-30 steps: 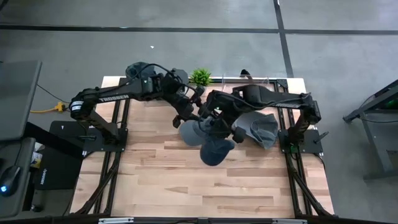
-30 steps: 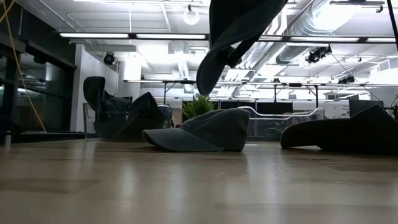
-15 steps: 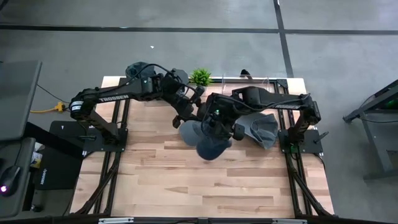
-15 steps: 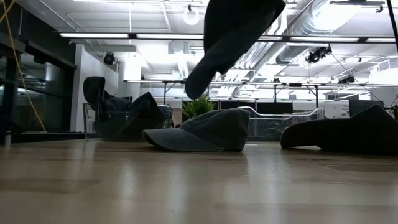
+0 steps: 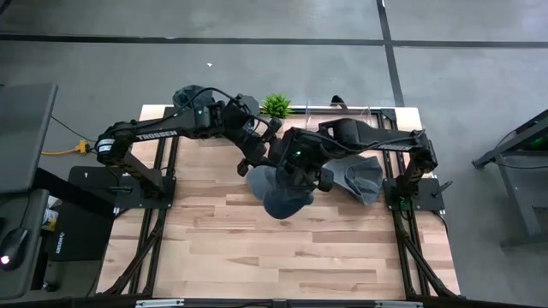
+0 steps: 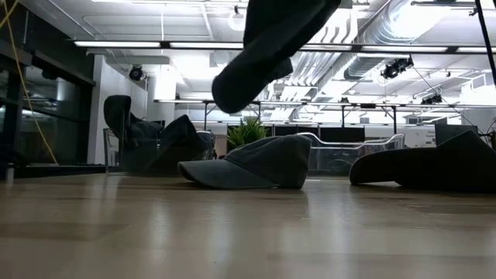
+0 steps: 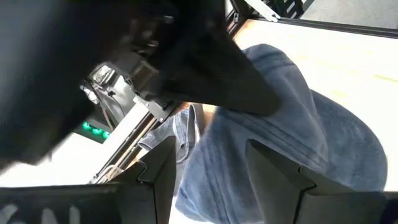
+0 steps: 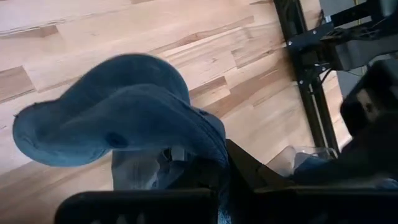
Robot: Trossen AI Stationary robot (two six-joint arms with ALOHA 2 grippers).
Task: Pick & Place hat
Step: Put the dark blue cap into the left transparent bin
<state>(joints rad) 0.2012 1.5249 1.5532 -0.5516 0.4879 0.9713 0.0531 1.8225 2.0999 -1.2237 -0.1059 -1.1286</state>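
Observation:
My right gripper (image 5: 301, 174) is shut on a blue denim hat (image 5: 287, 204) and holds it above the table's middle. The hat also shows high in the low view (image 6: 267, 46) and in the right wrist view (image 8: 118, 118). A second denim hat (image 5: 259, 178) lies on its brim and lower edge on the wooden table (image 6: 256, 163), partly under the held one. My left gripper (image 5: 255, 160) is open and empty just beyond that hat's far side. In the left wrist view its fingers (image 7: 273, 177) stand apart before denim cloth (image 7: 292, 118). My right gripper pinches the held hat between its two fingers at the crown's lower edge (image 8: 180, 158), opposite the brim. The fingers come from above, slanting down. The hat is lifted clear of the table and hangs tilted, its brim (image 6: 232, 89) lowest.
A dark grey hat (image 5: 364, 178) lies at the table's right, under the right arm. A heap of dark hats (image 5: 193, 98) sits at the far left corner, a small green plant (image 5: 276, 104) at the far edge. The near half of the table (image 5: 282, 257) is bare wood.
My right gripper has kept the held hat in nearly the same place, over the lying hat. The hat stays clear of the table, and its hanging brim has swung leftward.

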